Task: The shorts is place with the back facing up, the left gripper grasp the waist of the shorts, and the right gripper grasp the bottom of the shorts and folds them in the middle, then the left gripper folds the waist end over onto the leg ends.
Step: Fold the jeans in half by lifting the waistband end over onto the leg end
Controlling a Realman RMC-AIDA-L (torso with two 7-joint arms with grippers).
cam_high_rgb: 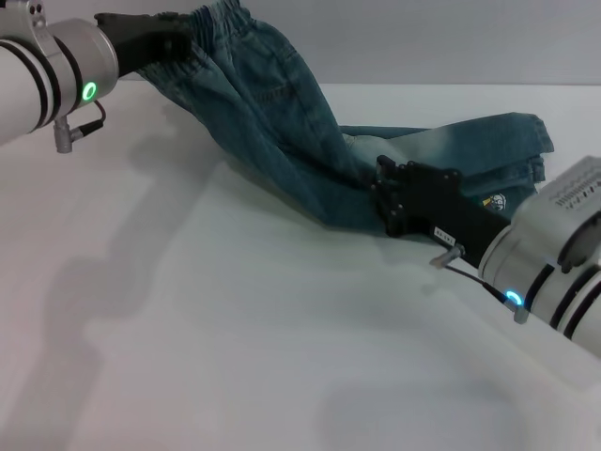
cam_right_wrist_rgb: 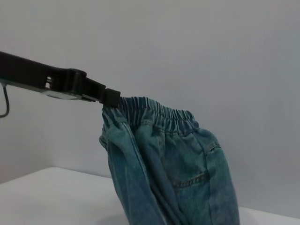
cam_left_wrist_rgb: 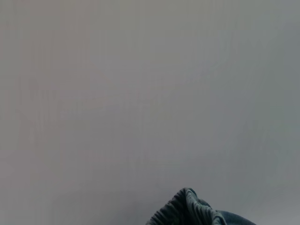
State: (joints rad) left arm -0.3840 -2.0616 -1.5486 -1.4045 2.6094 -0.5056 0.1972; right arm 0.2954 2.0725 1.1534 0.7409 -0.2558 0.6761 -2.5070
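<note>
The blue denim shorts (cam_high_rgb: 282,122) are stretched between my two grippers in the head view. My left gripper (cam_high_rgb: 183,42) is raised at the far left and shut on the puckered waist (cam_high_rgb: 214,21). From there the cloth slopes down and narrows to my right gripper (cam_high_rgb: 378,191), which is low over the table and closing on a bunched part of the shorts. The leg hems (cam_high_rgb: 537,141) and the cartoon print (cam_high_rgb: 495,199) lie flat behind it. The right wrist view shows the left gripper (cam_right_wrist_rgb: 110,97) pinching the waist (cam_right_wrist_rgb: 157,115), with a back pocket (cam_right_wrist_rgb: 197,176) facing the camera. The left wrist view catches only a bit of waist (cam_left_wrist_rgb: 187,211).
The white table (cam_high_rgb: 235,329) stretches wide in front of and to the left of the shorts. A plain grey wall (cam_high_rgb: 423,38) stands behind its far edge.
</note>
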